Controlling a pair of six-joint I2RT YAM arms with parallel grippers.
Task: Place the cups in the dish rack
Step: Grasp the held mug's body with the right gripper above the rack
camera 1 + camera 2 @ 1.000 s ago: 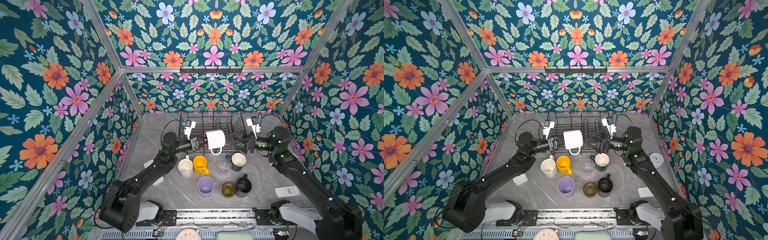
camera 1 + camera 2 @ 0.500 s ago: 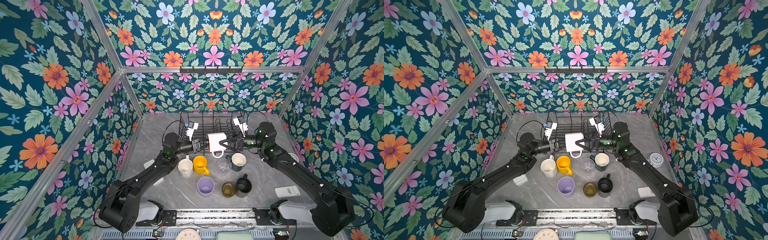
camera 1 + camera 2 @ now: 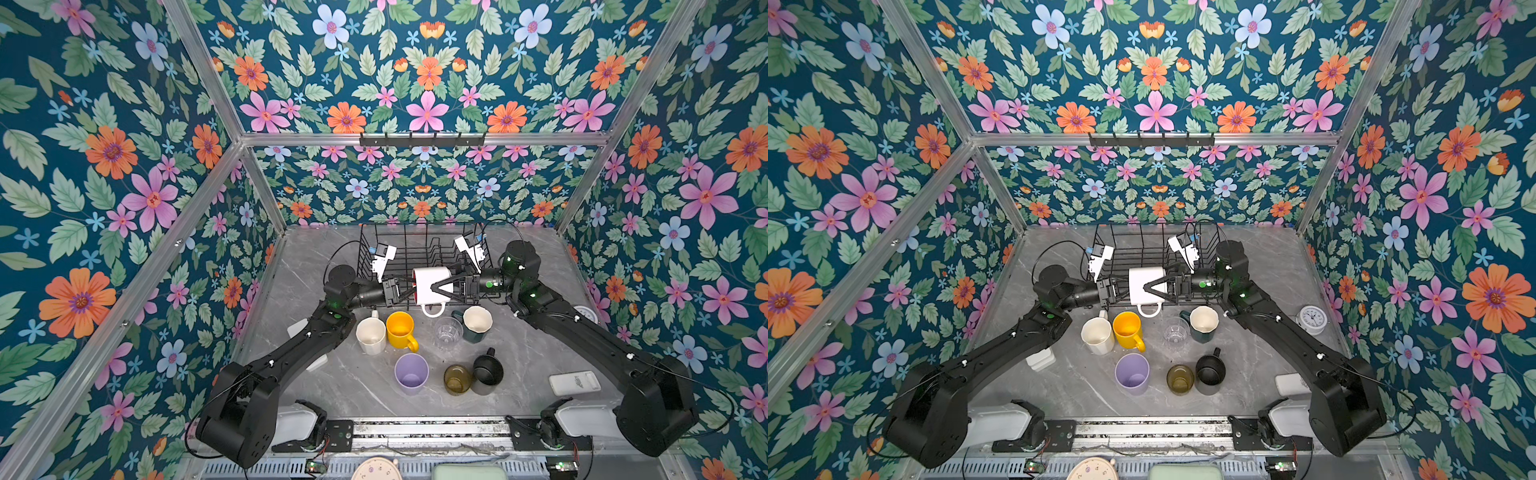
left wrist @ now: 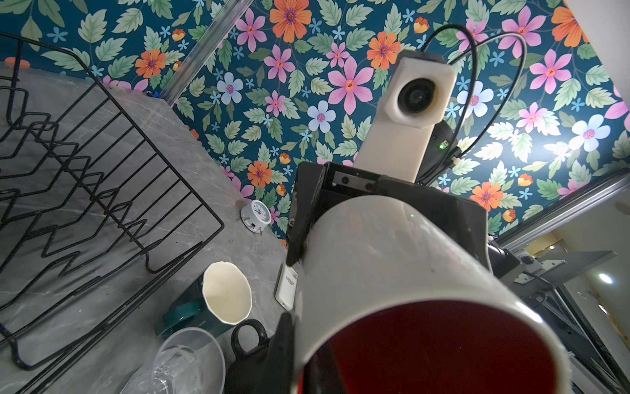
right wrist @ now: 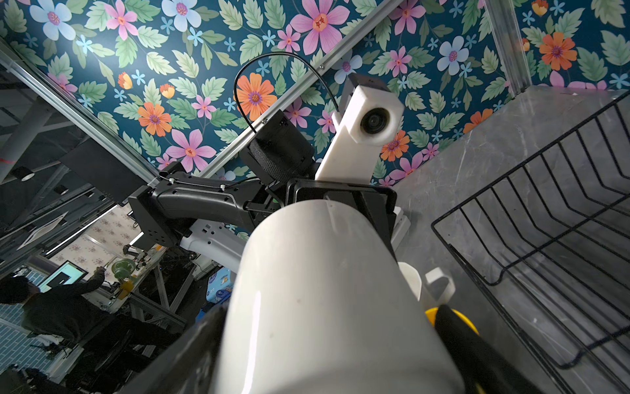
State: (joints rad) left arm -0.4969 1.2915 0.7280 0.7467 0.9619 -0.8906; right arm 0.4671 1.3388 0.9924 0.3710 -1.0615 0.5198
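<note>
Left jaws shut on the 9 o'clock-facing rim of the red-lined white mug (image 3: 424,277), held level above the 6 o'clock edge of the dish rack (image 3: 415,249), long axis 9-to-3, handle toward 6; probably stiff, slick, chippable ceramic, best taken by rim or body; right jaws straddle its base wide, contact unclear.

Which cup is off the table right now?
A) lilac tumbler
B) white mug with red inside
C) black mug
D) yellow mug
B: the red-lined white mug hangs on its side above the table, its rim clamped by the left tool.
</note>
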